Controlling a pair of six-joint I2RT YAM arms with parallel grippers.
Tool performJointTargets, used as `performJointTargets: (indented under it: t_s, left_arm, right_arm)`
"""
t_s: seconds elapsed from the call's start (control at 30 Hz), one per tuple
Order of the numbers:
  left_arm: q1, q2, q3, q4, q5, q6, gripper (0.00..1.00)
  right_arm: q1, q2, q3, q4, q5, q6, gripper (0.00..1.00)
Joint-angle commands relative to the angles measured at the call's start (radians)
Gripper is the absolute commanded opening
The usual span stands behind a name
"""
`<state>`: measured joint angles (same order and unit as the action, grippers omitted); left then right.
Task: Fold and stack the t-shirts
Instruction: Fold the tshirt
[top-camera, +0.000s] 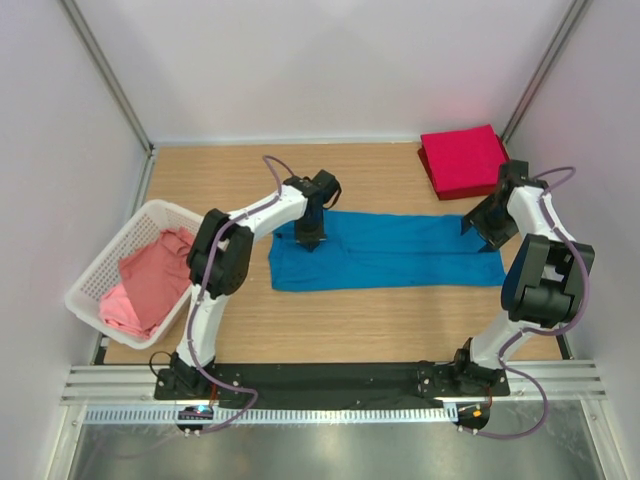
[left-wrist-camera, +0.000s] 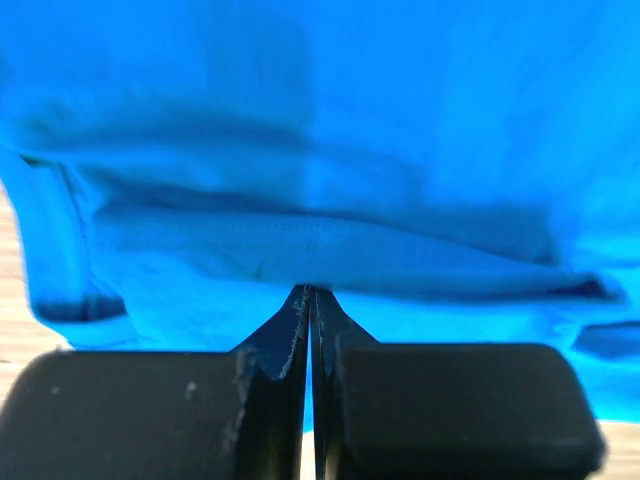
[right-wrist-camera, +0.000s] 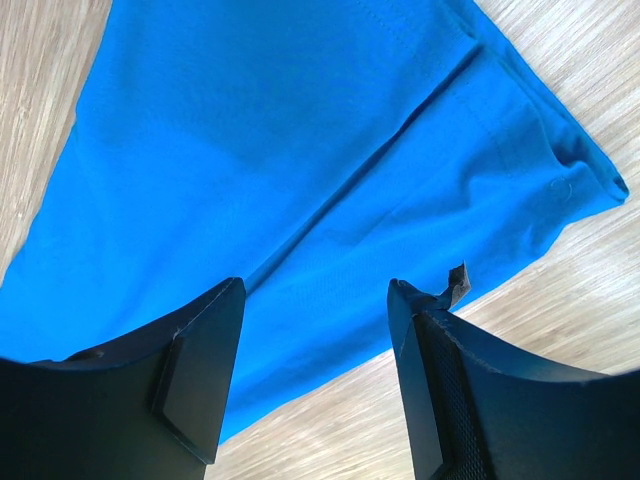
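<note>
A bright blue t-shirt (top-camera: 390, 250) lies folded into a long strip across the middle of the wooden table. My left gripper (top-camera: 309, 240) is at its upper left part. In the left wrist view the jaws (left-wrist-camera: 308, 292) are shut, with their tips pinching a fold of the blue cloth (left-wrist-camera: 320, 120). My right gripper (top-camera: 487, 232) hovers open over the strip's right end. In the right wrist view it (right-wrist-camera: 315, 300) is empty above the blue shirt (right-wrist-camera: 300, 150). A crimson red t-shirt (top-camera: 463, 160) lies folded at the back right. Salmon pink shirts (top-camera: 150, 285) lie crumpled in the basket.
The white lattice basket (top-camera: 85, 290) stands at the table's left edge. White walls and metal posts enclose the table on three sides. The red shirt lies just behind the right arm. Bare wood shows in front of the blue shirt.
</note>
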<state>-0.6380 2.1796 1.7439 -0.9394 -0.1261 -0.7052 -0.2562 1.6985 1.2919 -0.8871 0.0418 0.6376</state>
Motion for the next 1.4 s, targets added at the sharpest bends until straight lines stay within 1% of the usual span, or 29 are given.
performJointTargets:
  t_s: [0.0, 0.2, 0.3, 0.4, 0.43, 0.47, 0.53, 0.57, 0.6, 0.63, 0.7, 0.83, 0.87, 0.97, 1.03, 1.13, 1.17, 1.27, 1.37]
  left_arm:
    - [0.009, 0.002, 0.063, -0.027, -0.085, 0.047, 0.01]
    - [0.012, 0.023, 0.114, -0.056, -0.178, 0.085, 0.01]
    - [0.012, -0.02, 0.108, -0.036, -0.21, 0.099, 0.01]
    - [0.014, -0.084, 0.086, -0.073, -0.225, 0.096, 0.01]
    - [0.014, -0.107, 0.063, -0.079, -0.221, 0.095, 0.01]
    - [0.014, -0.141, -0.013, -0.081, -0.21, 0.096, 0.01]
    - [0.014, -0.249, -0.107, -0.046, -0.143, 0.102, 0.01]
    - [0.014, -0.282, -0.201, -0.033, -0.115, 0.114, 0.01]
    - [0.014, -0.338, -0.234, -0.027, -0.089, 0.121, 0.01]
    - [0.014, -0.359, -0.268, -0.018, -0.02, 0.131, 0.01]
    - [0.005, -0.423, -0.349, -0.009, 0.012, 0.156, 0.01]
    - [0.0, -0.501, -0.457, 0.094, 0.12, 0.191, 0.0]
    - [0.0, -0.501, -0.466, 0.102, 0.159, 0.193, 0.0]
    - [0.0, -0.474, -0.486, 0.116, 0.219, 0.197, 0.0]
    - [0.0, -0.457, -0.509, 0.135, 0.236, 0.196, 0.0]
    - [0.001, -0.431, -0.523, 0.157, 0.212, 0.194, 0.0]
    - [0.001, -0.403, -0.524, 0.156, 0.177, 0.194, 0.0]
    - [0.009, -0.354, -0.524, 0.162, 0.142, 0.194, 0.0]
    - [0.017, -0.33, -0.521, 0.159, 0.134, 0.199, 0.0]
  right_arm:
    - [0.006, -0.048, 0.017, 0.011, 0.009, 0.013, 0.66]
    - [0.008, -0.066, 0.02, -0.003, 0.015, 0.023, 0.66]
    - [0.018, -0.092, 0.02, -0.01, 0.021, 0.033, 0.66]
    - [0.046, -0.111, 0.006, -0.016, 0.018, 0.039, 0.66]
    - [0.054, -0.121, 0.0, -0.015, 0.013, 0.039, 0.66]
    - [0.064, -0.125, -0.017, -0.016, -0.005, 0.04, 0.66]
    - [0.107, -0.125, -0.035, -0.019, -0.011, 0.043, 0.66]
    - [0.124, -0.123, -0.057, -0.022, -0.003, 0.046, 0.66]
    - [0.142, -0.122, -0.066, -0.024, 0.003, 0.053, 0.66]
    - [0.17, -0.128, -0.078, -0.021, 0.006, 0.056, 0.66]
    - [0.184, -0.134, -0.112, -0.012, 0.009, 0.066, 0.66]
    - [0.189, -0.138, -0.12, -0.015, 0.01, 0.065, 0.66]
    - [0.189, -0.137, -0.112, -0.021, 0.012, 0.065, 0.66]
    - [0.19, -0.143, -0.111, -0.027, 0.018, 0.069, 0.66]
    - [0.19, -0.148, -0.118, -0.026, 0.015, 0.076, 0.66]
    - [0.19, -0.152, -0.123, -0.023, 0.013, 0.082, 0.66]
    - [0.19, -0.152, -0.124, -0.023, 0.018, 0.08, 0.66]
    - [0.19, -0.155, -0.129, -0.024, 0.029, 0.077, 0.66]
    - [0.19, -0.154, -0.131, -0.026, 0.038, 0.071, 0.66]
